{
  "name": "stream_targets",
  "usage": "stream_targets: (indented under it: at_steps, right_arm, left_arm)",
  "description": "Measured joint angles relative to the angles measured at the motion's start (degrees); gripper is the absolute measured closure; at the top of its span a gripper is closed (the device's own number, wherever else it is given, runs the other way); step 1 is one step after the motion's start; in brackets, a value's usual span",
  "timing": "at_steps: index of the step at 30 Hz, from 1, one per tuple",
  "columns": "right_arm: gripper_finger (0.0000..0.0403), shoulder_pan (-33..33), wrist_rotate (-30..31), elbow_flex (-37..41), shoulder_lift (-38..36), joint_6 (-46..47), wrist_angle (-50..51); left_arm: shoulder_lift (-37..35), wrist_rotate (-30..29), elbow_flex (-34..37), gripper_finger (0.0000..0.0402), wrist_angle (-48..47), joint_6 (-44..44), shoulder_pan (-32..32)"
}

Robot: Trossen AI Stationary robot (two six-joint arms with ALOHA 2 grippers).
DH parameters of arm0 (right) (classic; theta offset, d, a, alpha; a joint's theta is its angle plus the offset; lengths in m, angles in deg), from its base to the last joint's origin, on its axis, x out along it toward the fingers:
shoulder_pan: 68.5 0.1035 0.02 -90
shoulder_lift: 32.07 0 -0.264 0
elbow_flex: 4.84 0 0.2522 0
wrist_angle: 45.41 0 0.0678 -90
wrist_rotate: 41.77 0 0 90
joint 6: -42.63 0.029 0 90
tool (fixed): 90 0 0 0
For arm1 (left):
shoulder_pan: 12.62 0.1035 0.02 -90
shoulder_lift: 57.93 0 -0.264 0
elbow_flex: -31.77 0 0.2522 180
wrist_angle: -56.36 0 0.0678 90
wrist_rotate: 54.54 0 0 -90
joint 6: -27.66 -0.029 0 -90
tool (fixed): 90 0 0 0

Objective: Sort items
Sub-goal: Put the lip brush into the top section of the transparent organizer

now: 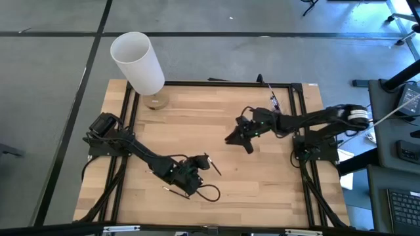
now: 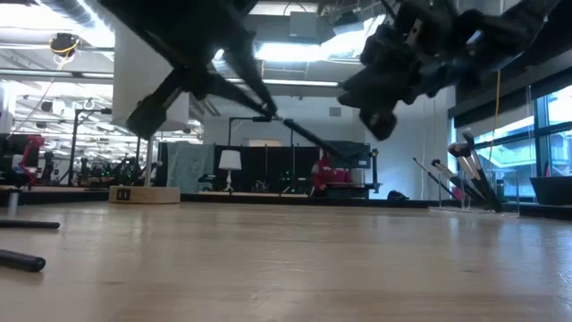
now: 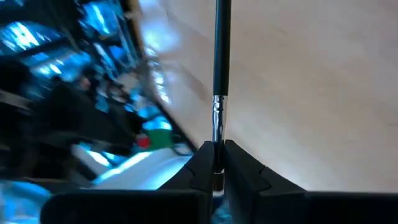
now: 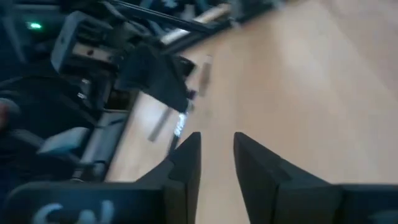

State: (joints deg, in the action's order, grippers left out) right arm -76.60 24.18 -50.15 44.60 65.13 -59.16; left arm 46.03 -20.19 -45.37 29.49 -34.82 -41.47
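My left gripper hovers over the table's near middle, shut on a slim dark makeup brush. That brush also shows in the low view, slanting in the air. My right gripper is open and empty, raised above the table's centre-right. One loose brush lies flat near the near edge. Two more brushes lie on the wood in the low view. Further brushes stand bunched at the far right edge. My left gripper pinches the brush between its two fingers at the silver ferrule. The dark handle sticks straight out beyond the fingertips, along the fingers. The tuft end is hidden between the fingers. The brush is lifted clear of the table, tilted.
A tall white cylinder stands on a round wooden base at the far left. A black cable loop hangs from my left gripper. A black frame rail borders the table. Bare wood lies between the grippers.
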Motion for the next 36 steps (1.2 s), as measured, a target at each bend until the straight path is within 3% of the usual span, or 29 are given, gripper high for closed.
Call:
stream_targets:
  at_steps: [6,14,18,27,36]
  right_arm:
    - [0.0253,0.68,-9.88,-0.74,9.69,3.45,-15.58]
    - [0.0217,1.91,-9.94,-7.93,19.88,2.37,-13.77]
    - [0.0218,2.77,-14.09,-11.51,23.76,1.88,-13.77]
    - [0.0263,4.26,-15.04,-17.26,28.34,2.39,-13.24]
    - [0.0379,4.06,-14.52,-18.49,28.68,1.85,-9.54]
  left_arm:
    - [-0.07,-2.54,-0.1,0.0379,2.56,-8.56,0.61]
    - [-0.11,-5.28,-0.1,0.0378,2.6,-12.24,0.7]
    - [-0.15,-5.28,-0.11,0.0379,2.6,-10.86,0.9]
    - [-0.2,-5.45,-0.16,0.0378,2.61,-9.22,0.88]
    - [-0.26,-5.86,-0.23,0.0375,2.66,-9.63,0.61]
